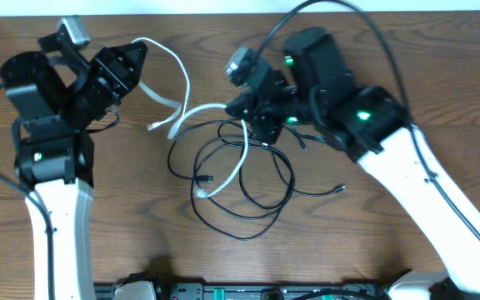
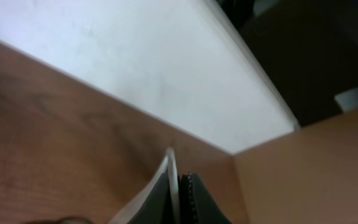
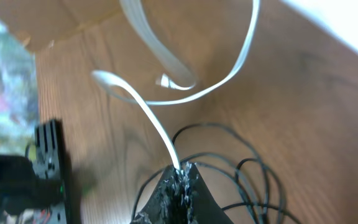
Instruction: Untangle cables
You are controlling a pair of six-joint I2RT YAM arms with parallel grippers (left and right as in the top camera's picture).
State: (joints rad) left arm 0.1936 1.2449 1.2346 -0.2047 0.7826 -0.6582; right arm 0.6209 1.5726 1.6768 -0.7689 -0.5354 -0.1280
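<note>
— What is the left tool doing?
— It is pinched together on the white cable, which runs up out of its tips. From overhead it sits near the far-left corner of the bench.
— And the right tool?
— It is clamped on the same white cable, which goes straight in between its tips. It hangs over the middle of the bench, a little toward the far edge.
— How does the white cable lie between them?
— It arcs out from the left tool toward the centre. One flat stretch hangs in the air between the two tools, and another curves toward the near edge across the black cables.
— And the black ones?
— They lie in loose overlapping loops at mid-bench, on the near-edge side of the right tool. One small plug trails toward the right edge.
</note>
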